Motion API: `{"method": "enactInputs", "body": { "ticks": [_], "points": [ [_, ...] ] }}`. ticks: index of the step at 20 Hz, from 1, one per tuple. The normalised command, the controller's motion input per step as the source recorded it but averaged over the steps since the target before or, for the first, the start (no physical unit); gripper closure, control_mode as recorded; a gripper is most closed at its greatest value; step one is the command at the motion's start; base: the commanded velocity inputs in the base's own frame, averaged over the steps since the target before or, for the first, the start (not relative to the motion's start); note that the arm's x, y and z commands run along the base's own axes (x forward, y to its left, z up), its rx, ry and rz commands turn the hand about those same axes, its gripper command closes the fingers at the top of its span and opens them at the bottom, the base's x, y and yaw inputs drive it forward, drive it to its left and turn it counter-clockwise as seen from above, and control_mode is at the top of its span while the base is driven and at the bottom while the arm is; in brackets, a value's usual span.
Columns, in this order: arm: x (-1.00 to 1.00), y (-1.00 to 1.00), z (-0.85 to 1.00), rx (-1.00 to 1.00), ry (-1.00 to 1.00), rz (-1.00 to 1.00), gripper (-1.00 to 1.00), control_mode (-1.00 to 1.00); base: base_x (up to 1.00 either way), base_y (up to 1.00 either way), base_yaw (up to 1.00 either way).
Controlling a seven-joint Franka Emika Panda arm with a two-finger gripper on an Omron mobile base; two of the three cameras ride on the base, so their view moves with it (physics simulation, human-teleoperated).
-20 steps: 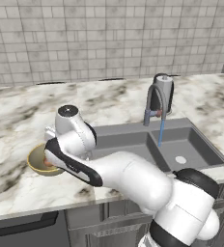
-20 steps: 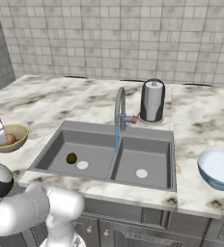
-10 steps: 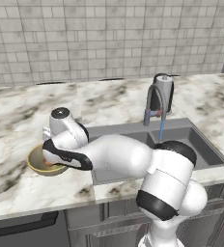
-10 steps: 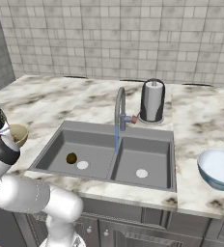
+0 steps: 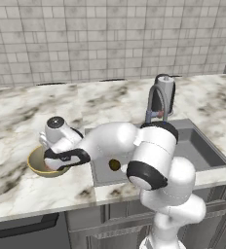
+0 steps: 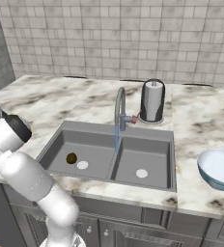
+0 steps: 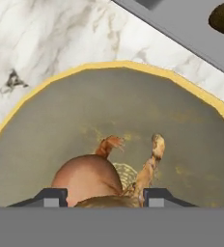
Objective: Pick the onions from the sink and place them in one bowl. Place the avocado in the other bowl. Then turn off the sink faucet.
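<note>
Since the earlier frames, the white arm has shifted at the elbow, but its two-finger gripper [image 7: 104, 202] still sits down inside the wide yellow-gold bowl with the olive speckled inside [image 5: 34, 163], which stands on the marble counter [image 5: 17, 189] just beside the left rim of the grey double-basin sink [image 6: 56, 140].

From the hand camera, the dark fingertips [image 7: 51, 197] stand parted above a round orange-brown onion with papery skin [image 7: 87, 176], which reaches past the left one. A second onion's dry stalk and skin [image 7: 150, 166] lies right beside it on the bowl's floor, touching the first. Both onions are therefore within this bowl.

The small dark olive-black avocado [image 6: 71, 157] rests in the left basin of the sink, near the white round drain [image 6: 82, 165]. A blue stream of water [image 6: 117, 140] falls from the grey metal gooseneck faucet [image 6: 119, 103] into the sink.

Near the right edge of the counter stands a pale blue-white bowl [image 6: 219, 169], well apart from the sink. Behind the faucet, toward the tiled wall, stands a dark upright paper-towel holder with a white roll [image 6: 152, 100].
</note>
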Motion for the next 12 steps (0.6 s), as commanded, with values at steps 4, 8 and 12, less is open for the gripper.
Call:
{"method": "enactInputs", "body": {
  "ticks": [4, 8, 12],
  "points": [
    [0.61, 0.49, -0.1, -0.02, 0.01, -0.11, 1.0, -1.0, 0.0, 0.0, 0.0],
    [0.54, 0.41, -0.01, -0.01, 0.03, -0.14, -1.0, -1.0, 0.0, 0.0, 0.0],
    [-0.22, 0.01, 0.22, 0.0, 0.01, -0.16, -1.0, -1.0, 0.0, 0.0, 0.0]
  ]
}}
